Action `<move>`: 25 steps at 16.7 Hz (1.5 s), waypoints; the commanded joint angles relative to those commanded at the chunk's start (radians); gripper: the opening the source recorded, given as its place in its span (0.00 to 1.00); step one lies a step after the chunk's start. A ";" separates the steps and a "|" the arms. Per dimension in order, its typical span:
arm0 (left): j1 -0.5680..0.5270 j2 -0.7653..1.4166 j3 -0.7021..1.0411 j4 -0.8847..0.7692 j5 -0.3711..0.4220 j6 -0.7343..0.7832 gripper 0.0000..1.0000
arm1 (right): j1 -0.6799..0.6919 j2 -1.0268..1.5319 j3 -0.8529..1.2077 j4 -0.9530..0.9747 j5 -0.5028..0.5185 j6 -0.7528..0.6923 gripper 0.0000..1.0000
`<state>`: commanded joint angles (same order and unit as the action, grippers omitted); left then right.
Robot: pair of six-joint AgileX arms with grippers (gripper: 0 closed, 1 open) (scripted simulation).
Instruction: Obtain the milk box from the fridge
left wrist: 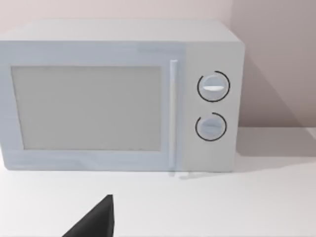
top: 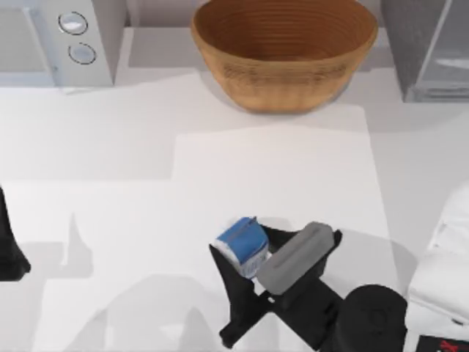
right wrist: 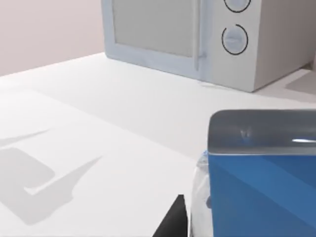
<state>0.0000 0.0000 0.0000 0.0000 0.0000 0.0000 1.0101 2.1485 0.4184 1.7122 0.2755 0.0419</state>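
Note:
The milk box [top: 242, 246], a small blue carton with a white top, is over the front middle of the table. My right gripper [top: 246, 249] is shut on it, one black finger on each side. The carton tilts in that grip. In the right wrist view the milk box [right wrist: 256, 190] is close up, with a dark fingertip [right wrist: 173, 222] beside it. The fridge [top: 410, 44], dark grey with a paler glassy panel, stands at the back right corner, well away from the carton. My left arm [top: 9, 249] is parked at the table's left edge.
A large woven basket [top: 286, 81] sits at the back middle. A light grey box with two round knobs [top: 77, 37] stands at the back left and faces the left wrist camera [left wrist: 118, 98]. A paler patch of light covers the table's centre.

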 joint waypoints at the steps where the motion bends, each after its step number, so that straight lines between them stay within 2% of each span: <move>1: 0.000 0.000 0.000 0.000 0.000 0.000 1.00 | 0.005 0.017 0.011 0.015 0.003 -0.011 0.00; 10: 0.000 0.000 0.000 0.000 0.000 0.000 1.00 | 0.006 0.040 0.025 0.029 0.005 -0.026 0.00; 18: 0.000 0.000 0.000 0.000 0.000 0.000 1.00 | -0.035 0.175 0.277 -0.080 -0.037 -0.029 0.00; 23: 0.000 0.000 0.000 0.000 0.000 0.000 1.00 | -0.038 0.183 0.293 -0.091 -0.042 -0.029 0.00; 25: 0.000 0.000 0.000 0.000 0.000 0.000 1.00 | -0.038 0.183 0.293 -0.091 -0.042 -0.029 0.15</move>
<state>0.0000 0.0000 0.0000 0.0000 0.0000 0.0000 0.9720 2.3315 0.7113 1.6214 0.2336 0.0127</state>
